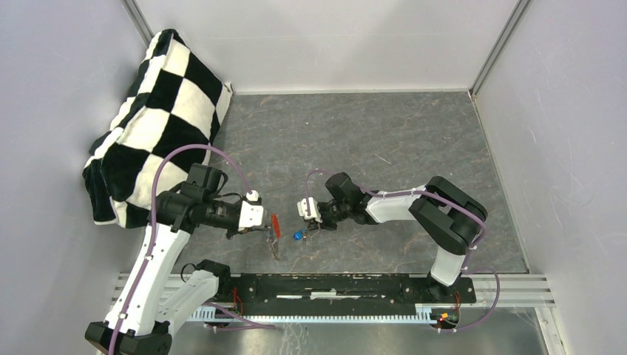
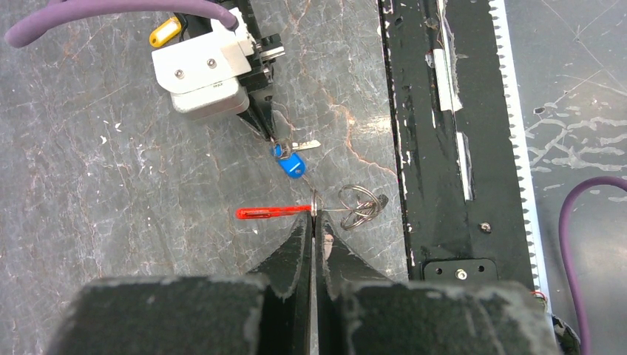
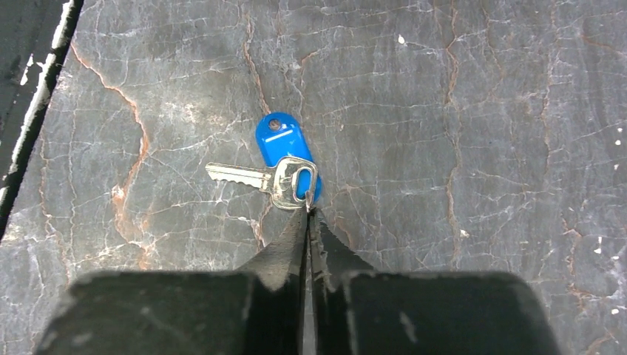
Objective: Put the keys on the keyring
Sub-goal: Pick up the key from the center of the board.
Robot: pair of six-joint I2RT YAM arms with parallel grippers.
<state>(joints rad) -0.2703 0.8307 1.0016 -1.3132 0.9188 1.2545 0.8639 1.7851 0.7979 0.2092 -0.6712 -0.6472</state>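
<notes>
The left gripper (image 2: 316, 222) is pinched tight on the keyring (image 2: 272, 213), at the end where the red piece meets some silver wire loops (image 2: 362, 205). The red piece shows edge-on as a thin bar, and its long axis runs across the fingers. The right gripper (image 3: 309, 211) is also closed, its tips clamped on the metal head of the blue-capped key (image 3: 281, 144), low over the table (image 3: 480, 111). From the left gripper this key lies just ahead, near the red bar but apart from it, and its blade points toward the black rail (image 2: 436, 148), roughly parallel to the bar. I judge that the right arm must bring the key's hole to the ring. The yellow-capped key (image 2: 164, 32) shows only its cap, beyond the right gripper.
</notes>
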